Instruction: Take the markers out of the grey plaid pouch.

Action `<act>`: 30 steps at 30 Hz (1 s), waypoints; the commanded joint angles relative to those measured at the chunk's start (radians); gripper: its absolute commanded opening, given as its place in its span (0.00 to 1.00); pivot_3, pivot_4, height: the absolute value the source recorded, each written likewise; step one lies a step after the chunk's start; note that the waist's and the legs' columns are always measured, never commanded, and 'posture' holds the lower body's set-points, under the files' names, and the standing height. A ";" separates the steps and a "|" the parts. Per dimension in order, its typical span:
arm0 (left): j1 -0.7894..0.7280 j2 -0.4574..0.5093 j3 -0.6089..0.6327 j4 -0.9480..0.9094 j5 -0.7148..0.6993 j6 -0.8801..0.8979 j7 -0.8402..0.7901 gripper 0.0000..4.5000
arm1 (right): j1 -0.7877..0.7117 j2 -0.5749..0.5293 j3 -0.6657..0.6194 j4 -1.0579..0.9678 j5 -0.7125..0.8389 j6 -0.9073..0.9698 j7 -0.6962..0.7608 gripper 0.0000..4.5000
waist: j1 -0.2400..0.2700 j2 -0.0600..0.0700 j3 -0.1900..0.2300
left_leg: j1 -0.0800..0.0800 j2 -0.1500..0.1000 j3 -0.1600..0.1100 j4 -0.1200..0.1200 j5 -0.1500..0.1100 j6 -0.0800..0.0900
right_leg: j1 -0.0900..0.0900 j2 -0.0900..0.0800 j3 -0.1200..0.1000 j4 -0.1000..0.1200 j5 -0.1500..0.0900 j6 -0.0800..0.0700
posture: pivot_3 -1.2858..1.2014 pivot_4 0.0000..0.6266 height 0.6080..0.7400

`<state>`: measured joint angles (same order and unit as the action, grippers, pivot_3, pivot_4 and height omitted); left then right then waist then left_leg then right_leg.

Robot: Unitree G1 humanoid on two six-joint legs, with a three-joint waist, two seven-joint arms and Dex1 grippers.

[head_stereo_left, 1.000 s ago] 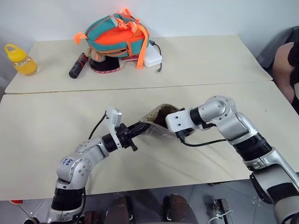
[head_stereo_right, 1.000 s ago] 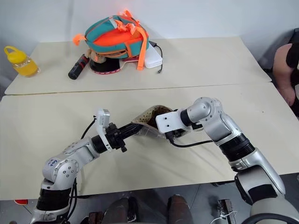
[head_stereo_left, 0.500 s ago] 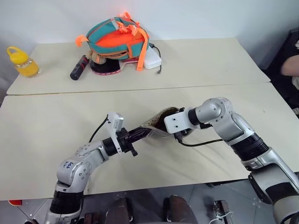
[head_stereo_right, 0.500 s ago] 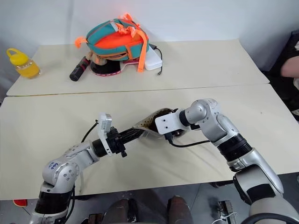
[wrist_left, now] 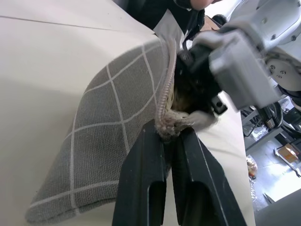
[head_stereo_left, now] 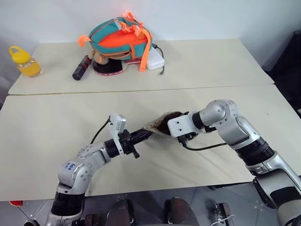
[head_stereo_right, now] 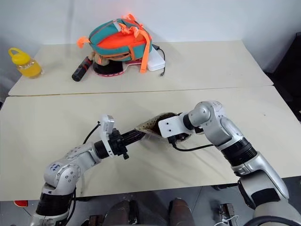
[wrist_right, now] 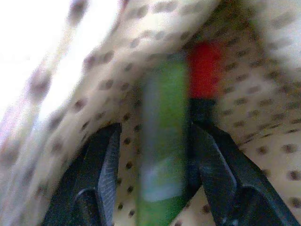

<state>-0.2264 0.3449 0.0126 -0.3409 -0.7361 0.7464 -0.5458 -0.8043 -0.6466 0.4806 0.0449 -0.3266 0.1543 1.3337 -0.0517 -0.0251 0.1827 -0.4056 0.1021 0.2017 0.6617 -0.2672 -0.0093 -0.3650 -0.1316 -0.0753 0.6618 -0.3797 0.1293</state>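
Your left gripper [wrist_left: 171,136] is clamped tight on the zip end of the grey plaid pouch [wrist_left: 117,127], pinching the bunched fabric there and holding the mouth up off the table [head_stereo_left: 56,117]. The pouch hangs between your two arms near the middle of the front table, its opening turned toward your right arm so the tan dotted lining [wrist_right: 141,52] shows.

Moving right, your right gripper [wrist_right: 155,141] is pushed into that opening, angled downward. Its fingers [wrist_right: 101,165] stand about half spread, one on either side of the green marker [wrist_right: 162,141], with the red marker [wrist_right: 204,70] lying just beside and a little deeper in. From these views you cannot be sure the pads are pressing the green barrel or merely straddling it.

You are at the reaching-in step: neither marker is out yet. Next, I judge you need to close the right fingers firmly on the green marker, then draw it back along the pouch's length while the left grip keeps the mouth taut. Watch that the lining does not get pinched along with the pen.
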 commanded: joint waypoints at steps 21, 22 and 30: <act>0.009 0.027 -0.014 -0.048 0.085 -0.086 -0.031 0.00 | -0.011 0.027 -0.125 0.022 0.145 0.039 -0.021 0.23 | -0.003 0.000 0.000 | 0.002 0.000 -0.001 0.000 -0.001 0.000 | 0.003 0.000 -0.001 -0.002 0.000 0.000 | 0.52 0.24 1.00; 0.012 0.033 -0.016 -0.047 0.096 -0.096 -0.035 0.00 | -0.010 0.019 -0.146 0.008 0.176 0.061 -0.010 0.23 | -0.001 0.000 0.000 | 0.001 0.000 -0.001 0.000 -0.001 0.000 | 0.002 0.000 -0.001 -0.002 0.000 0.000 | 0.52 0.24 1.00; 0.004 0.032 -0.021 -0.021 0.123 -0.142 -0.047 0.00 | 0.025 -0.032 -0.219 -0.101 0.330 0.179 0.032 0.23 | 0.011 0.000 0.000 | -0.001 0.000 0.000 -0.005 -0.002 0.000 | -0.002 0.000 -0.001 -0.004 0.000 0.000 | 0.52 0.24 1.00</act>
<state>-0.2227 0.3755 -0.0090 -0.3479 -0.6235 0.6256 -0.5876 -0.7828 -0.6636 0.2969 -0.0096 -0.0340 0.3217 1.3589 -0.0409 -0.0251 0.1828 -0.4069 0.1018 0.2027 0.6567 -0.2692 -0.0092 -0.3678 -0.1319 -0.0756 0.6579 -0.3797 0.1293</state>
